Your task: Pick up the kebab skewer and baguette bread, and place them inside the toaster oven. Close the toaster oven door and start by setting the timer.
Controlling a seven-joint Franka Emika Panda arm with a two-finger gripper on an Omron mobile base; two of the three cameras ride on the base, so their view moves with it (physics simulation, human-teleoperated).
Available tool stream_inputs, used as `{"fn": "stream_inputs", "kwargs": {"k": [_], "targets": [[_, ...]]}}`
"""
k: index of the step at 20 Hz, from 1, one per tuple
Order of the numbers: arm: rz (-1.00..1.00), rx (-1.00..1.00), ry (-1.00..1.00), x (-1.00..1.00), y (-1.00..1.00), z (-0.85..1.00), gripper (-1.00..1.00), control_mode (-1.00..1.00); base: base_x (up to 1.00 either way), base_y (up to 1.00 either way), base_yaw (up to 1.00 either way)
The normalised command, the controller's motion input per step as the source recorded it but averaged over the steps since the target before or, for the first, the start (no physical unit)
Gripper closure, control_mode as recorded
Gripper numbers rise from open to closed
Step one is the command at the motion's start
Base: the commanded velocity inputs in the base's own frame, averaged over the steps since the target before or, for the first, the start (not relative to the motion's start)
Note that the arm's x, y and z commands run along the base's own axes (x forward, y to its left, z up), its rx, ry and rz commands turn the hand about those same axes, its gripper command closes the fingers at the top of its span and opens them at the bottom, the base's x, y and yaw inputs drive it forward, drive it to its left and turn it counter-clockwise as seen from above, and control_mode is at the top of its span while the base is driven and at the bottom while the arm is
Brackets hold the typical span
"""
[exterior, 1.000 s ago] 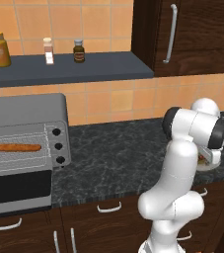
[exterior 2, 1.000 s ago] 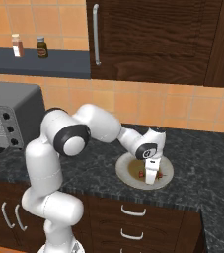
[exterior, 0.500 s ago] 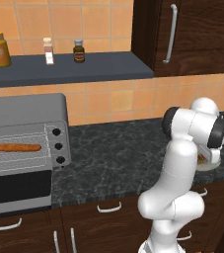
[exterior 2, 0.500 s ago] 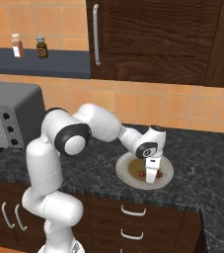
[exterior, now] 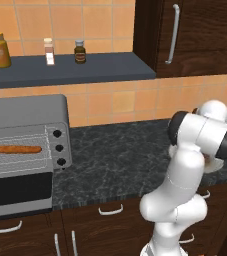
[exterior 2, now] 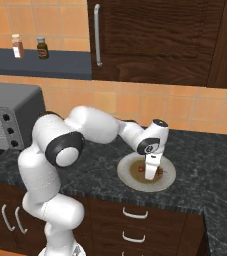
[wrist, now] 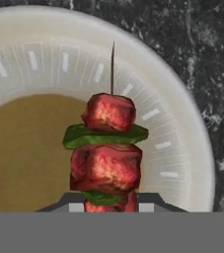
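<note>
Two dark finger tips (wrist: 145, 198) close tight on the middle of the kebab skewer (wrist: 107, 148) in the hand view, the gripper (wrist: 108, 201) narrowed to a firm pinch around a red chunk midway along the stick, while the rest of the skewer, red meat cubes layered with green slices and a bare pointed tip, stretches away over the plate (wrist: 182, 143). In the right base view the gripper (exterior 2: 152, 173) points straight down onto that cream plate (exterior 2: 127, 175), which has a tan centre and sits on the dark speckled counter (exterior 2: 200, 185), with the skewer (exterior 2: 158, 172) lying on it at the fingers; the white arm reaches across from the lower left to get there. Whether the skewer is touching the plate or just clear of it cannot be told. Well apart, at the far left of the counter (exterior: 115, 155) in the left base view, stands the toaster oven (exterior: 25, 150), its dark glass toaster oven door (exterior: 17, 192) swung down and open below the cavity. The baguette bread (exterior: 14, 149) lies lengthwise on the wire rack inside, beside the column of three black knobs (exterior: 59, 148). Farther back, on the grey shelf (exterior: 85, 70) against the orange tiled wall, stand three bottles (exterior: 49, 51).
</note>
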Motion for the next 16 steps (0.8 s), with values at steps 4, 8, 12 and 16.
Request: {"fn": "stream_inputs", "kwargs": {"k": [4, 8, 12, 16], "targets": [[-0.05, 0.0, -0.13, -0.46, 0.8, 0.32, 1.0, -1.0, 0.0, 0.0, 0.0], [-0.05, 0.0, -0.14, -0.33, 0.95, 0.4, 1.0, -1.0, 0.0, 0.0, 0.0], [-0.08, -0.01, -0.16, -0.05, 0.95, 0.58, 1.0, -1.0, 0.0, 0.0, 0.0], [-0.06, -0.06, -0.13, -0.02, 1.0, 0.62, 1.0, -1.0, 0.0, 0.0, 0.0]]}}
